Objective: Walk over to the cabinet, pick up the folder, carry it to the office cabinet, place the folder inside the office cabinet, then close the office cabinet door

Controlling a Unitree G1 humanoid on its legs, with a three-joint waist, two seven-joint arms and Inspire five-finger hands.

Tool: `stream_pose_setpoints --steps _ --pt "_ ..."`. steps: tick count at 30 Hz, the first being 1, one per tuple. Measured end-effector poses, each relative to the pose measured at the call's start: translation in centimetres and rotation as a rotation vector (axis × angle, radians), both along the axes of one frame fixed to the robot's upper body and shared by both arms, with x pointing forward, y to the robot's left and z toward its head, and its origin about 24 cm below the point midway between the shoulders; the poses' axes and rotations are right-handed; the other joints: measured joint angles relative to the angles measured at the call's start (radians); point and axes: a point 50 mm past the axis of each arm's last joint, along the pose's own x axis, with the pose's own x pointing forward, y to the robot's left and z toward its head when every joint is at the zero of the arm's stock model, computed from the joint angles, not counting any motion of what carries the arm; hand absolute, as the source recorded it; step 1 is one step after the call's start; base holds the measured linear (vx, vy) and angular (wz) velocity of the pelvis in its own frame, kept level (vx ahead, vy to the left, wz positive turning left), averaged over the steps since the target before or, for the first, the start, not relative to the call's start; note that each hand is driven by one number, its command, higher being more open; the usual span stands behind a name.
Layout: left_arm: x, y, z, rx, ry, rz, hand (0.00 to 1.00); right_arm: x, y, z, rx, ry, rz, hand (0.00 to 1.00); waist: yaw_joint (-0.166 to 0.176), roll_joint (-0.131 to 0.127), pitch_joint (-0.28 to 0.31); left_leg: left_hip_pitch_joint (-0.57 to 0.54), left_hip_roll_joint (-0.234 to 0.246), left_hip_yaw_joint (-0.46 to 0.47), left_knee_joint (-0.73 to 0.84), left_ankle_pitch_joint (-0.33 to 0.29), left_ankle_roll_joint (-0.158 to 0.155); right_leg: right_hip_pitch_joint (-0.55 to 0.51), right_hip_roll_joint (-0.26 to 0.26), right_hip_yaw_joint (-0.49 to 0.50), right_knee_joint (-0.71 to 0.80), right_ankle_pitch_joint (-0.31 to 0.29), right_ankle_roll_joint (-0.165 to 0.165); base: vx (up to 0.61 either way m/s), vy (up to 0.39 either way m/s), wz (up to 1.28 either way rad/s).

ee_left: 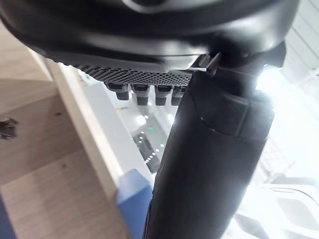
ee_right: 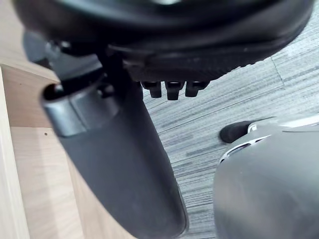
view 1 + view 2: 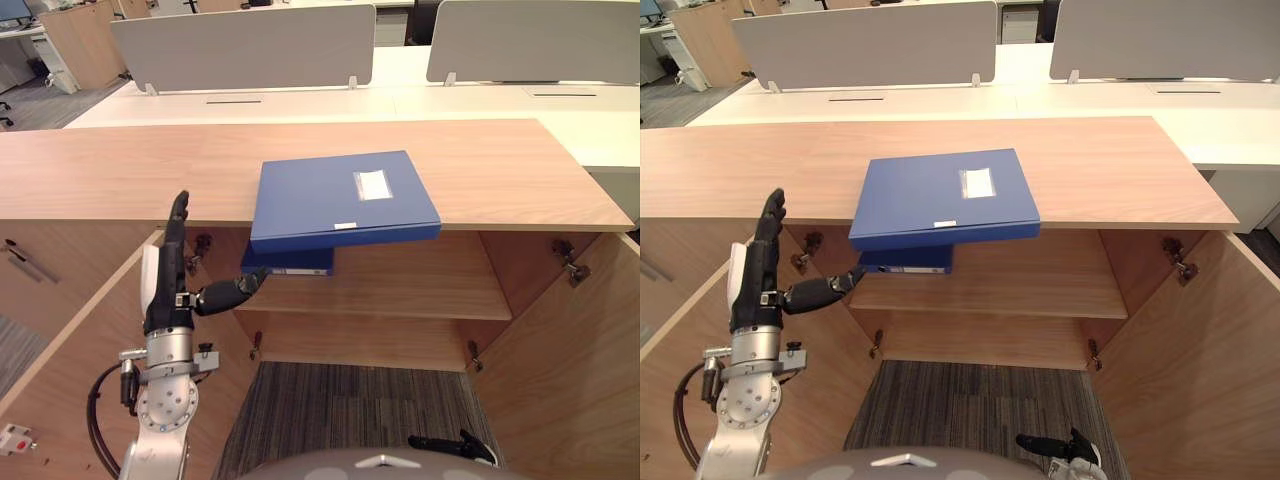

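A blue folder point(image 3: 345, 200) with a white label lies flat on the wooden cabinet top point(image 3: 120, 170), its front edge overhanging the open cabinet. A second blue folder point(image 3: 290, 262) lies on the shelf point(image 3: 400, 290) just beneath it. My left hand point(image 3: 172, 270) is raised in front of the cabinet to the left of both folders. It is open, fingers straight up, and the thumb reaches sideways close to the lower folder's corner point(image 1: 132, 191). My right hand point(image 3: 450, 445) hangs low over the carpet, open and holding nothing.
Both cabinet doors stand open: the left door point(image 3: 60, 370) beside my left arm, the right door point(image 3: 570, 360) opposite. Grey carpet point(image 3: 340, 410) lies between them. Behind the cabinet are white desks point(image 3: 420, 90) with grey divider panels point(image 3: 240, 45).
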Motion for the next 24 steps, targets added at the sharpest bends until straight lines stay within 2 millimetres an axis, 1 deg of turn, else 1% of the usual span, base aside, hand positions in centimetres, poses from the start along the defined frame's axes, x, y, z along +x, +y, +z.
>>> stream_pose_setpoints --steps 2,3,6,7,11,14,19,20,22,24 --pt "0.0 -0.4 1.3 0.03 -0.054 -0.056 1.0 -0.3 -0.2 -0.1 0.002 0.014 0.006 1.0 -0.003 0.005 -0.004 -0.001 0.004 0.0 0.002 0.0 0.0 -0.001 0.004 0.003 0.001 0.0 0.0 -0.01 -0.016 -0.01" --pt "0.0 -0.7 1.7 0.039 -0.07 -0.082 1.0 -0.6 -0.2 -0.1 0.002 0.023 0.007 1.0 -0.003 0.007 -0.008 -0.001 0.005 0.0 0.003 0.0 -0.001 -0.001 0.006 0.004 0.001 0.0 0.0 0.0 0.0 0.0" --pt "-0.1 -1.6 2.1 0.058 -0.083 -0.16 1.0 -0.7 -0.4 -0.1 -0.004 0.035 0.029 1.0 -0.003 0.012 -0.021 -0.001 0.008 -0.001 0.004 -0.001 -0.001 0.0 0.009 0.007 0.002 -0.001 -0.001 0.0 -0.007 -0.01" --pt "0.0 -2.0 2.1 0.068 -0.076 -0.189 1.0 -0.7 -0.5 -0.1 -0.006 0.036 0.03 1.0 -0.003 0.01 -0.026 0.0 0.009 -0.001 0.005 -0.001 -0.002 0.0 0.01 0.009 0.002 -0.001 -0.002 0.0 -0.02 -0.03" --pt "0.4 -2.7 2.3 0.114 -0.075 -0.259 1.0 -0.7 -0.5 -0.1 -0.002 0.034 0.033 1.0 -0.003 0.012 -0.037 0.002 0.012 -0.002 0.013 -0.004 -0.005 0.001 0.011 0.011 0.01 -0.005 -0.008 -0.01 -0.003 0.0" --pt "0.8 -3.3 2.7 0.199 -0.09 -0.296 1.0 -0.8 -0.4 -0.1 0.003 0.034 0.036 1.0 -0.003 0.009 -0.038 0.004 0.013 -0.002 0.015 -0.005 -0.005 0.001 0.013 0.014 0.014 -0.006 -0.009 -0.02 -0.005 -0.01" --pt "1.2 -5.8 2.6 0.364 -0.105 -0.411 1.0 -1.3 -0.2 -0.3 0.007 0.056 0.06 1.0 -0.008 -0.003 -0.047 0.003 0.014 0.0 0.015 -0.004 -0.005 -0.003 0.013 0.019 0.016 -0.006 -0.009 0.0 0.0 0.0" --pt "1.2 -6.0 2.6 0.384 -0.109 -0.418 1.0 -1.3 -0.2 -0.3 0.008 0.058 0.06 1.0 -0.009 -0.005 -0.049 0.003 0.014 0.001 0.015 -0.004 -0.005 -0.003 0.013 0.02 0.016 -0.006 -0.009 0.0 -0.001 -0.03" --pt "1.4 -6.9 2.5 0.492 -0.136 -0.427 1.0 -1.4 -0.1 -0.3 0.007 0.063 0.058 1.0 -0.011 -0.005 -0.054 0.004 0.014 0.003 0.013 -0.004 -0.005 -0.005 0.014 0.023 0.016 -0.006 -0.009 0.0 0.0 -0.04" --pt "1.7 -7.4 2.3 0.552 -0.159 -0.411 1.0 -1.5 -0.1 -0.3 0.005 0.067 0.057 1.0 -0.013 -0.006 -0.056 0.004 0.014 0.003 0.013 -0.004 -0.005 -0.005 0.014 0.024 0.016 -0.006 -0.009 0.0 0.0 0.0"
